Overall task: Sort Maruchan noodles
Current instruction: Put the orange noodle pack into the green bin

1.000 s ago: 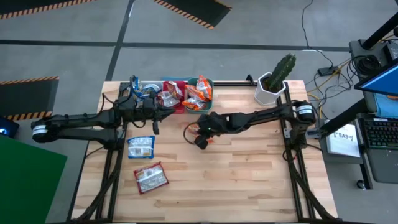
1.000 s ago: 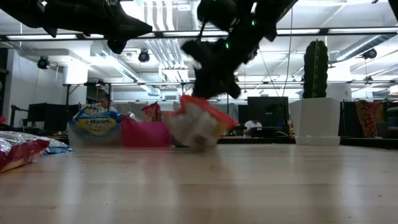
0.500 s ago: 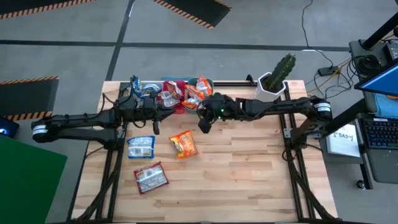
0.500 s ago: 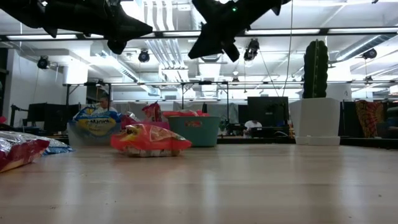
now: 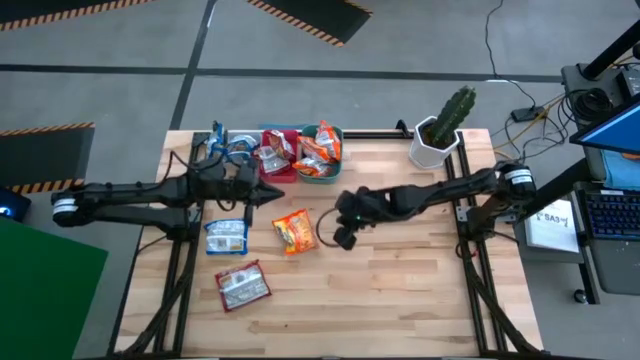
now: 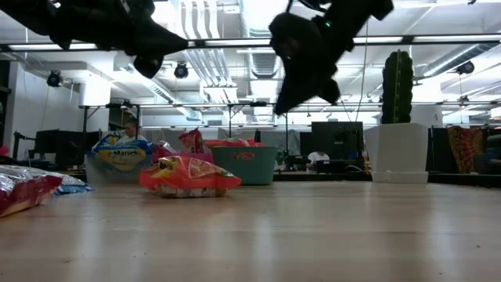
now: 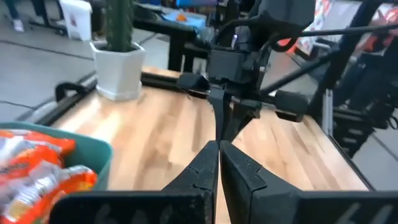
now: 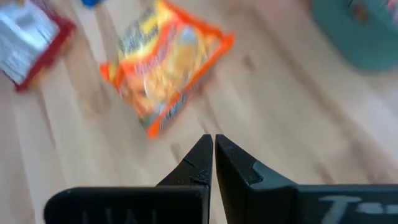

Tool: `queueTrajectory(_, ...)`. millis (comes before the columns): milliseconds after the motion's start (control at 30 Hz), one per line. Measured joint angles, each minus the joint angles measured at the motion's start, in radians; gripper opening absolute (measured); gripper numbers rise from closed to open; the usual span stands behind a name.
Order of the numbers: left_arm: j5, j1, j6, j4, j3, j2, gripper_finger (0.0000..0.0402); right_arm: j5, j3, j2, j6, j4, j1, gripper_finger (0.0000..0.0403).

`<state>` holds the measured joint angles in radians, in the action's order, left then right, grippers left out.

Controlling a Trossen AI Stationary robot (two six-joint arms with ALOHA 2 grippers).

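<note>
In front of the teal bin (image 5: 322,172): orange Maruchan packet (image 5: 294,230) flat on the table.
Right gripper (image 5: 343,238), clenched and empty, hovers just beside that packet; left gripper (image 5: 268,195), clenched, near the bin.

In front of the bins: an orange ramen packet (image 5: 294,231), a blue-trimmed packet (image 5: 226,236), a red-trimmed packet (image 5: 243,286), on pale striped wood (image 5: 400,290).
</note>
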<state>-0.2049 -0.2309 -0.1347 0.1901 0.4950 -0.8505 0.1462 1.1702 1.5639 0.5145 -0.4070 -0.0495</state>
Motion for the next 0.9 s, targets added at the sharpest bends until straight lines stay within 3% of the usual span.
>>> queueTrajectory(400, 0.001, 0.069, -0.006, -0.051, 0.000, -0.037, 0.0000, 0.010, -0.195, 0.000, 0.120, 0.128, -0.015, 0.0009)
queueTrajectory(600, 0.002, 0.096, -0.031, -0.214, 0.000, -0.068, 0.0000, 0.008, -0.227, 0.000, 0.201, 0.214, 0.000, 0.0012)
queueTrajectory(733, 0.003, 0.135, -0.052, -0.322, 0.000, -0.117, 0.0000, 0.007, -0.219, 0.000, 0.233, 0.218, 0.017, 0.0040)
queueTrajectory(900, 0.016, 0.189, -0.007, -0.348, 0.000, -0.217, 0.0000, -0.016, -0.210, 0.001, 0.289, 0.276, 0.035, 0.0109)
